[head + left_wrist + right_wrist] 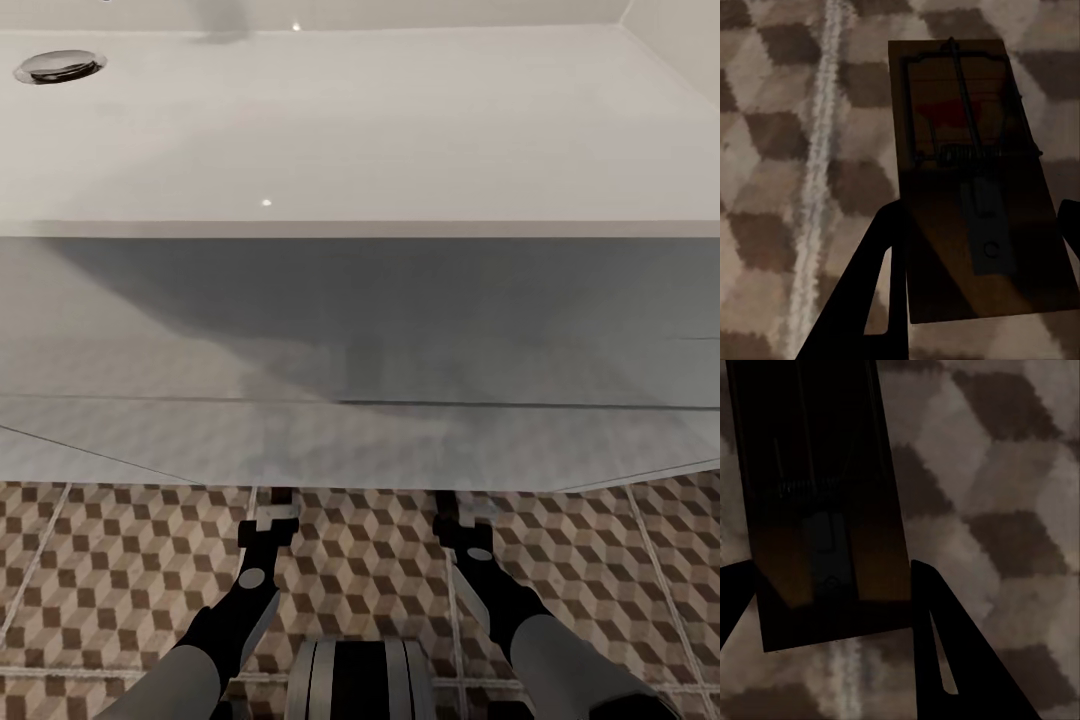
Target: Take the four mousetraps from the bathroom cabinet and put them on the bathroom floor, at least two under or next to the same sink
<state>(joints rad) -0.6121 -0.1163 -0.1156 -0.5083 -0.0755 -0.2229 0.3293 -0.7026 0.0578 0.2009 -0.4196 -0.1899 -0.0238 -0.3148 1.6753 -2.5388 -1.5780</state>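
from the head view we judge we are at the placing step: both arms reach forward and down over the floor (pixel 120 580), their tips at the foot of a white sink (pixel 360 130) whose glossy front rises just ahead. the left tool (pixel 272 512) and the right tool (pixel 462 510) sit level with each other, well apart, low near the tiles and partly tucked under the white edge. in the left wrist view a trap (pixel 975 180) lies flat between the two dark fingers (pixel 881 285), wire and red mark up, the patterned tiles close behind; the left tool looks closed on it. in the right wrist view a second trap (pixel 821 510), deep in shadow, sits between the fingers (pixel 952 652) the same way, so the right tool grips it too. the next move, we think, calls for lowering both until the boards touch the tiles beside the sink, then opening and drawing back without dragging them.
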